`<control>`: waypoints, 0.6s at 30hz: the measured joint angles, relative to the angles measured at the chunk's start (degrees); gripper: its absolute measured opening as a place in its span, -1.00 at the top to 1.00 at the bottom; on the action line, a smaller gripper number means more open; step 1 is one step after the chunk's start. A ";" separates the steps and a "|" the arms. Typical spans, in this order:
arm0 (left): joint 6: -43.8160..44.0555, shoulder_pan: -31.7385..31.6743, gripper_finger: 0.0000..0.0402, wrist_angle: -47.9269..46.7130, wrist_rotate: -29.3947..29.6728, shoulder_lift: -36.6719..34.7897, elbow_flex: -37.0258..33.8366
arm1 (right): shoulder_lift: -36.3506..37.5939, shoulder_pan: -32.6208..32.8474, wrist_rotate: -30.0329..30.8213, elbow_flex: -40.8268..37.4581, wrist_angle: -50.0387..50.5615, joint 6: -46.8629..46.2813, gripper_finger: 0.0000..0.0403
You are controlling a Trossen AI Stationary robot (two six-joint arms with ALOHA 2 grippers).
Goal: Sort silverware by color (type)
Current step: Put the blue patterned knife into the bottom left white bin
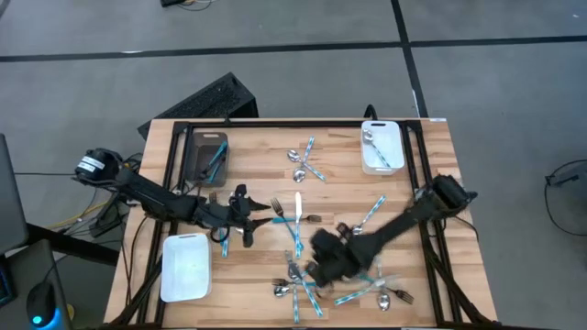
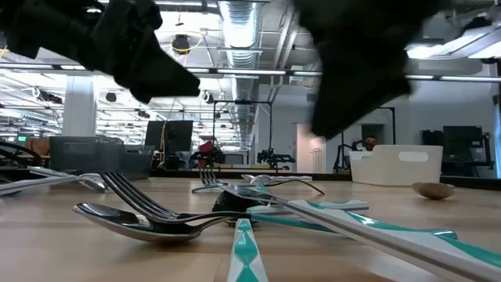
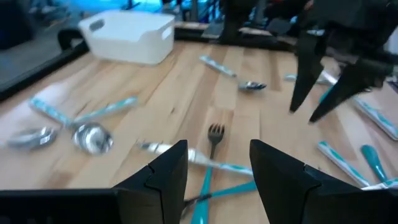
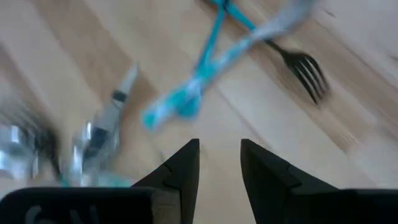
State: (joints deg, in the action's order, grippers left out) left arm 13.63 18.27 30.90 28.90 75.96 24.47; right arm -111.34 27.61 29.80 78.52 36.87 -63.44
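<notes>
Both claws hover open and empty over my planked wooden worktop (image 1: 257, 165).
Shiny teal-handled silverware (image 1: 298, 223) lies scattered between left claw (image 1: 260, 220) and right claw (image 1: 309, 271).

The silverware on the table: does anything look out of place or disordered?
Yes. Most silverware lies loose in crossed heaps on the wooden table, not in trays. The near-left white tray looks empty; the dark grey tray holds only a few pieces.

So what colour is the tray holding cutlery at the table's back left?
Dark grey tray, clearest in the high view.
</notes>
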 joint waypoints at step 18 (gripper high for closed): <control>13.91 7.44 0.21 -11.53 12.80 -3.65 0.00 | -4.32 -11.13 -6.42 -0.37 -9.90 13.78 0.30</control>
State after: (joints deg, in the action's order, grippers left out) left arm 27.54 25.71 19.37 41.70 72.31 24.47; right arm -115.66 16.48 23.38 78.15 26.97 -49.66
